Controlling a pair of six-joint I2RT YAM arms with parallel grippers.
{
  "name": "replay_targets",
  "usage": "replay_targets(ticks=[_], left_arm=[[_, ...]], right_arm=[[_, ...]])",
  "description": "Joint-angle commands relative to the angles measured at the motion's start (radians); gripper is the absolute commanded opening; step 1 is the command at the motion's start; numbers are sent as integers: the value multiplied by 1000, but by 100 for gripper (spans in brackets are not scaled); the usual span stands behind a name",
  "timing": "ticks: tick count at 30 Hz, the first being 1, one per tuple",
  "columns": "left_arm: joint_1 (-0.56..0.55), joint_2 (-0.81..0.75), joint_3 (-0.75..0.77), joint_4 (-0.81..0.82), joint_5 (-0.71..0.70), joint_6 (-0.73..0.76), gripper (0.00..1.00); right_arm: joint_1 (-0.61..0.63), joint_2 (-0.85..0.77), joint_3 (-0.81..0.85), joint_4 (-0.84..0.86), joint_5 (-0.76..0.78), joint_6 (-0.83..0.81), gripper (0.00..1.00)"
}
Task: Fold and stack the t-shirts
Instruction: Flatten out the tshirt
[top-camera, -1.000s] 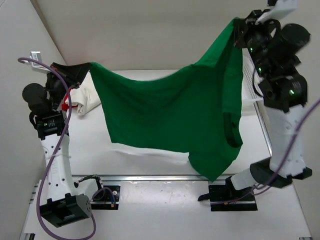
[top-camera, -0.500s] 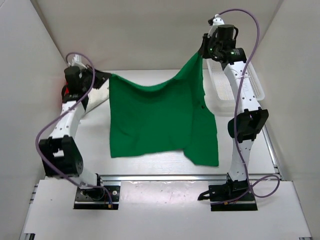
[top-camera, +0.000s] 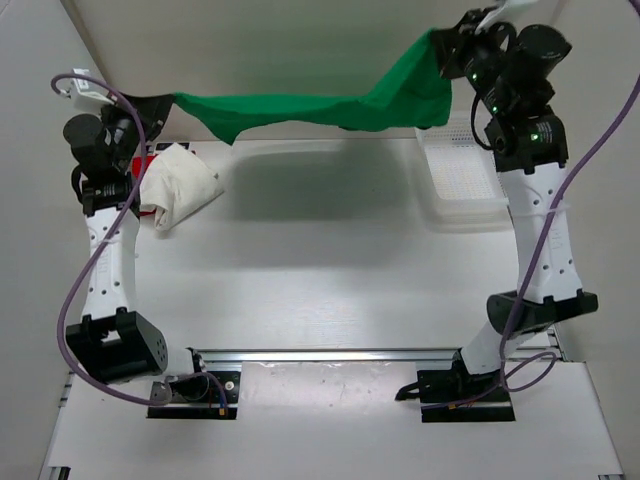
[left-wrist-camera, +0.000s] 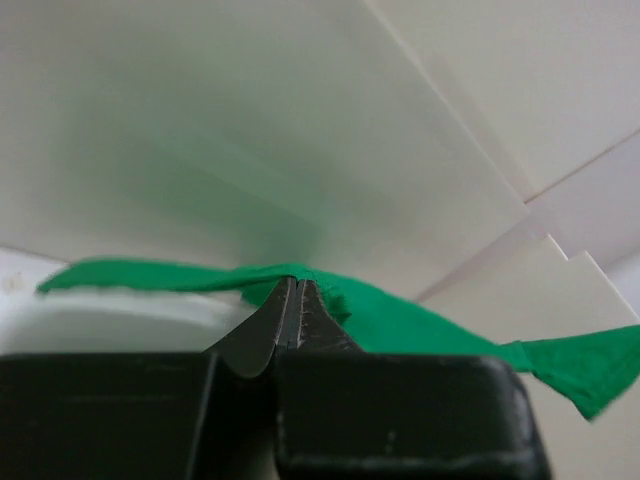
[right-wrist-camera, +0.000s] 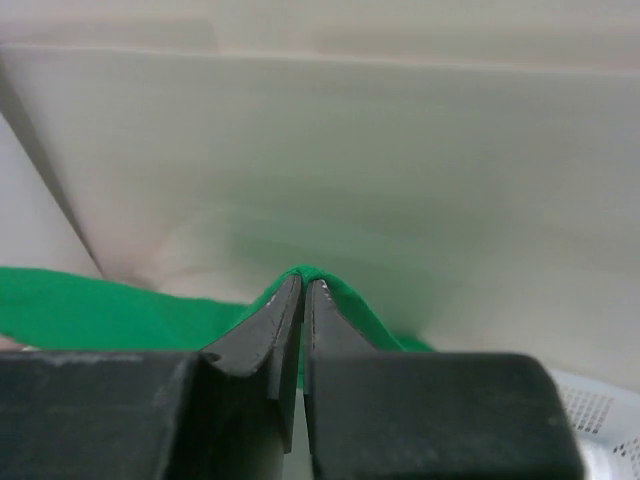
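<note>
- Both end effectors are pinched tight on cloth: left gripper (left-wrist-camera: 295, 285) and right gripper (right-wrist-camera: 302, 280) each have jaws together, w/ a thin fold of the green t-shirt (top-camera: 300, 108) nipped at the tips.
- Nearest the arm bases is the table (top-camera: 330, 290). It is smooth, matte white, and the stretch below the shirt is prob. where it gets laid flat.
- Further back on the left, the white t-shirt (top-camera: 185, 188) sits on the table in a soft crumpled lump, not folded yet.
- A tiny red patch (top-camera: 148, 160) shows just beside it, likely the red shirt, mostly hidden behind the left arm.
- On the right is the mesh basket (top-camera: 462, 180), rigid white plastic w/ a perforated floor.
- Farthest back, the green t-shirt hangs in the air btwn the two grippers — clear of the table, pulled into a narrow sagging band near the back wall (top-camera: 300, 50).
- It is gripped at two well-apart points up high, I'd judge so the limp fabric spreads open before lowering.
- The knit is thin and drapey, bunched in folds by the right gripper.
</note>
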Motion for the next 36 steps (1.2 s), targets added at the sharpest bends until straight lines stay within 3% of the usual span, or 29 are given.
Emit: replay_targets(ticks=[1,5,13,18,22,24,29,32,34,36], left_arm=[[6,-73,-124,3,1,20,0],[5,-204,-349,41,-37,75,0],[15,-420,-978,119,-33,90,0],[104,-437,-1141,57,52,125,0],[123,-480,-1175,-57,92,184,0],[124,-550,-1198,-145,80,225,0],[142,-687,-1143,-362,28,357,0],[92,-703,-1115,-382,-41,356,0],[121,-669,-1128,-304,0,308,0],[163,-574,-1166,-197,70,227,0]], right_arm=[[35,-36,-239,-6,28,-8,0],[91,-236,-684,132,80,3,0],[110,-638,-1555,244,-12,216,1],[202,-864,-1816,94,28,300,0],[237,-1089,-1915,-89,-5,419,0],[355,-1193,-1885,-173,69,521,0],[452,-1313,-1822,-342,141,632,1],[426,-1310,-1771,-365,193,592,0],[383,-1249,-1759,-322,197,520,0],[266,-1110,-1757,-204,104,401,0]])
